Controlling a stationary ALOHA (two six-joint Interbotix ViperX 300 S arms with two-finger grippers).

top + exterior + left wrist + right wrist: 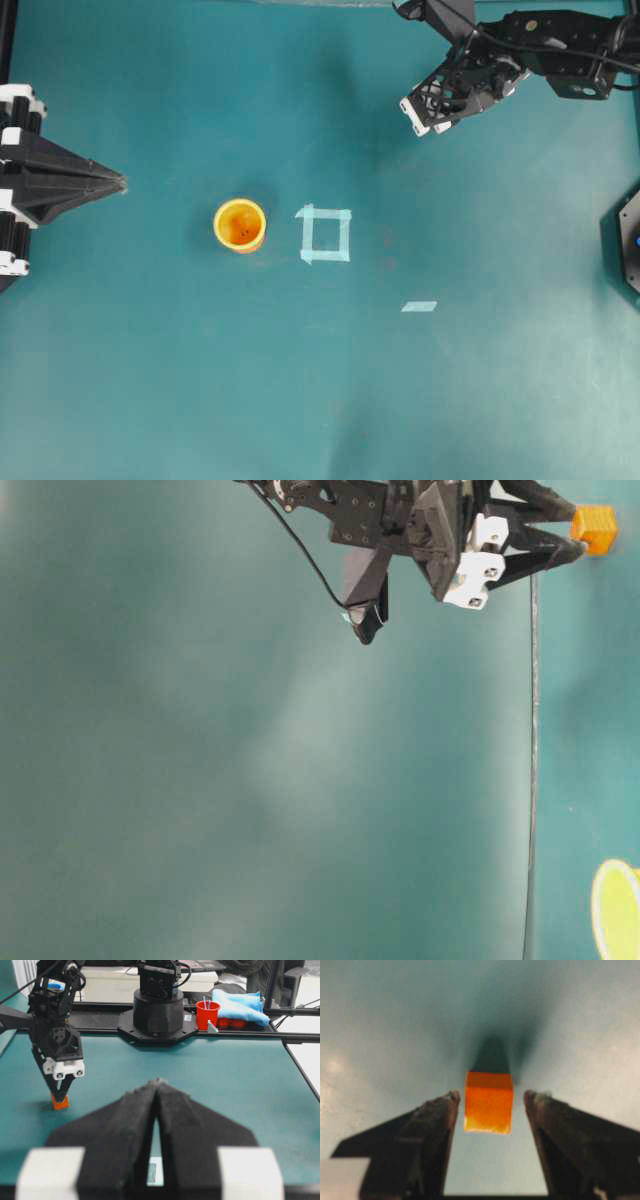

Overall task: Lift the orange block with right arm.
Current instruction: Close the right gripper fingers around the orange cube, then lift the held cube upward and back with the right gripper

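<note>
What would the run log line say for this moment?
stage: pre-grasp | right gripper: open, fingers straddling orange block, no contact visible | block: on table | left gripper: shut, idle

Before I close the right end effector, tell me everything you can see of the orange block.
The orange block is a small cube, bright orange with sharp edges and a matte, solid look. It sits flat on the teal table, casting a dark shadow behind it. In the right wrist view it lies centred between the open fingers of the right end effector, with a gap of table showing on each side, so nothing grips it yet. The left wrist view shows it under the fingertips. From overhead the arm hides it.
</note>
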